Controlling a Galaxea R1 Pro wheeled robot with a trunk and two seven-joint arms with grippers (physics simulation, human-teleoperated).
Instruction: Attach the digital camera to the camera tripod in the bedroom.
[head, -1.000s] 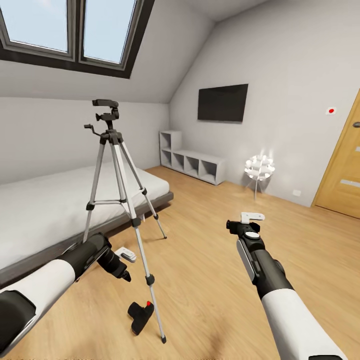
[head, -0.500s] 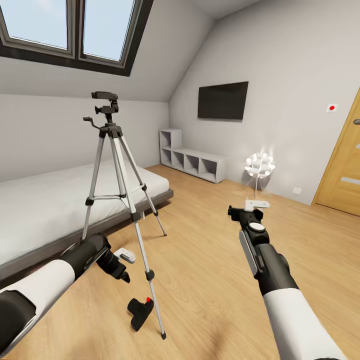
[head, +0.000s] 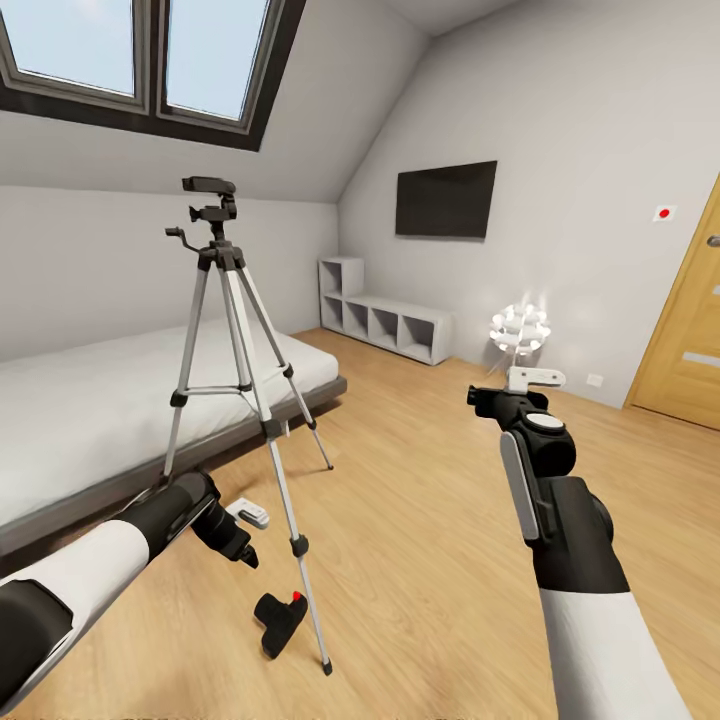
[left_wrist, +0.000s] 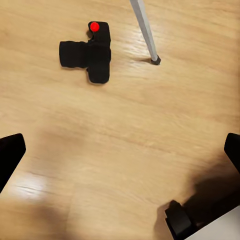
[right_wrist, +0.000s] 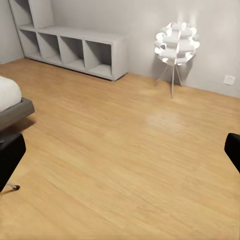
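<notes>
The camera tripod (head: 235, 330) stands on the wood floor beside the bed, its black head (head: 210, 200) bare on top. The digital camera (head: 280, 620), black with a red button, lies on the floor by the tripod's near foot. The left wrist view looks down on the digital camera (left_wrist: 90, 52) next to a tripod leg (left_wrist: 145, 30). My left gripper (head: 246, 533) hangs open above and to the left of it, holding nothing. My right gripper (head: 512, 387) is raised at the right, open and empty, pointing toward the far wall.
A grey bed (head: 80, 420) with a white mattress runs along the left. A low grey shelf unit (head: 385, 320), a white ball lamp (head: 520, 330) and a wall TV (head: 445, 200) are at the far end. A wooden door (head: 690, 330) is on the right.
My right arm has risen and shifted right, with its gripper still open. The whole view has shifted slightly. The left arm, camera and tripod have stayed in place.
</notes>
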